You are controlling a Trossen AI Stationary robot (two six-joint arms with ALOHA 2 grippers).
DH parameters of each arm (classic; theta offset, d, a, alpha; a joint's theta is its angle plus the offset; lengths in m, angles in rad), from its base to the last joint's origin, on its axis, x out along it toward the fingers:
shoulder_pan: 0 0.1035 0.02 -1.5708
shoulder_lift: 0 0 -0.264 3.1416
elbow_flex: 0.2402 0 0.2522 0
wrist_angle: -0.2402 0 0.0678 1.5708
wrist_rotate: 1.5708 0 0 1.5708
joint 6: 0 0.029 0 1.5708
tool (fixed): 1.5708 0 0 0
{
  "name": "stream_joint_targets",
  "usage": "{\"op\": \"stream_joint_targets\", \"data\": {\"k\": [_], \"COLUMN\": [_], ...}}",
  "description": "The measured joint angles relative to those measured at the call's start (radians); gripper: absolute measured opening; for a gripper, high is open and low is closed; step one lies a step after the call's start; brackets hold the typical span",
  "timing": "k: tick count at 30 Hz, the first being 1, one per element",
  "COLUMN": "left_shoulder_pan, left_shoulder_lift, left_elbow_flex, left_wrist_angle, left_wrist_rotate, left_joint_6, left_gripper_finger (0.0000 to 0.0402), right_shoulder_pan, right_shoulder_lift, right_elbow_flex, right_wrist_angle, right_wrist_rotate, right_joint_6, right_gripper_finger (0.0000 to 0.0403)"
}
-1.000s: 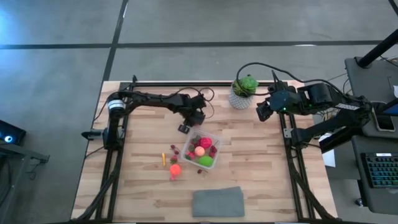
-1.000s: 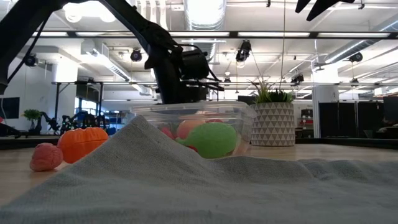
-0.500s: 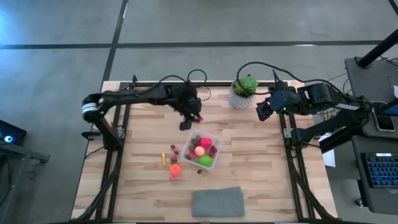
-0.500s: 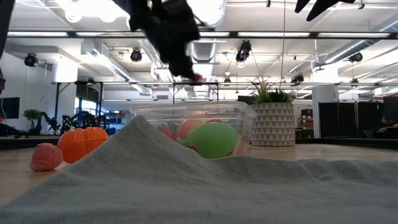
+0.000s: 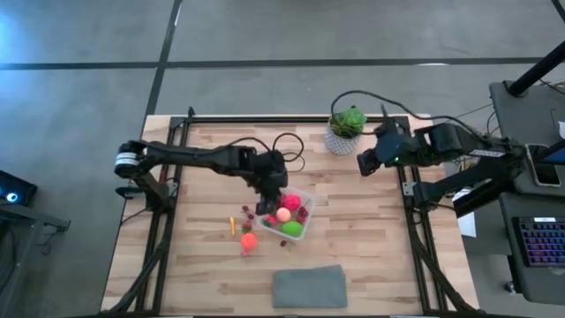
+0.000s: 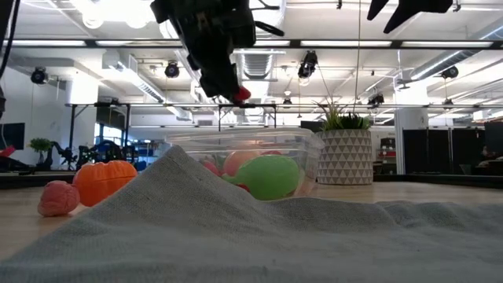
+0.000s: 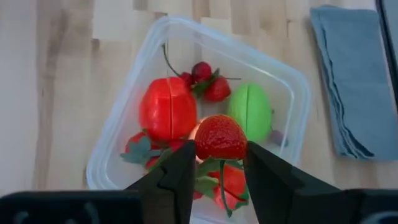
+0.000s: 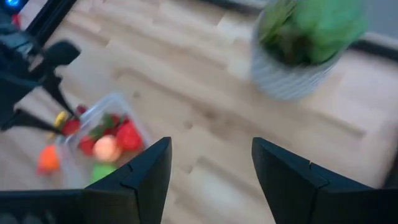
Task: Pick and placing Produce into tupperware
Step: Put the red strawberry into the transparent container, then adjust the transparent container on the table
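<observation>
- The left gripper (image 7: 219, 165) pinches a red strawberry (image 7: 220, 137) between its two fingers — it is up in the air, right over the tub (image 7: 292, 84).
- In the tub lie a red piece (image 7: 166, 107), a green piece (image 7: 250, 110) and small dark berries (image 7: 200, 70).
- Beside the tub, on the table (image 5: 371, 216), lie an orange piece (image 5: 248, 239) and a yellow one (image 5: 233, 224).
- The right gripper (image 8: 210, 163) is open and holds nothing — it is up by the plant (image 5: 345, 130), well apart from the tub.
</observation>
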Motion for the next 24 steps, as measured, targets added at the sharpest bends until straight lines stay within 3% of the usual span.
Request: {"op": "stream_joint_targets", "data": {"k": [6,10,14,20,24], "left_shoulder_pan": [-0.022,-0.044,-0.068,-0.126,-0.162], "left_shoulder_lift": [-0.003,-0.002,-0.018,-0.112,-0.178], "left_elbow_flex": [-0.007,-0.015,-0.015,-0.035,-0.109], "left_wrist_angle": [0.000,-0.002,-0.044,-0.167,-0.164], "left_wrist_rotate": [-0.030,-0.101,-0.106,-0.106,-0.106], "left_joint_6": [-0.151,-0.160,-0.149,-0.081,-0.095], "left_gripper_finger": [0.0156,0.0203,0.0236,0.0244,0.0244], "right_shoulder_pan": [0.086,0.119,0.160,0.234,0.235], "right_shoulder_lift": [0.063,0.135,0.209,0.329,0.396], "right_elbow_flex": [-0.035,-0.022,0.017,0.070,0.091], "right_wrist_angle": [0.072,0.074,0.079,0.076,0.081], "right_wrist_rotate": [-0.026,-0.045,-0.092,-0.118,-0.258], "right_joint_6": [0.113,0.173,0.179,0.129,0.149], "right_gripper_finger": [0.0215,0.0215,0.0215,0.0215,0.0215]}}
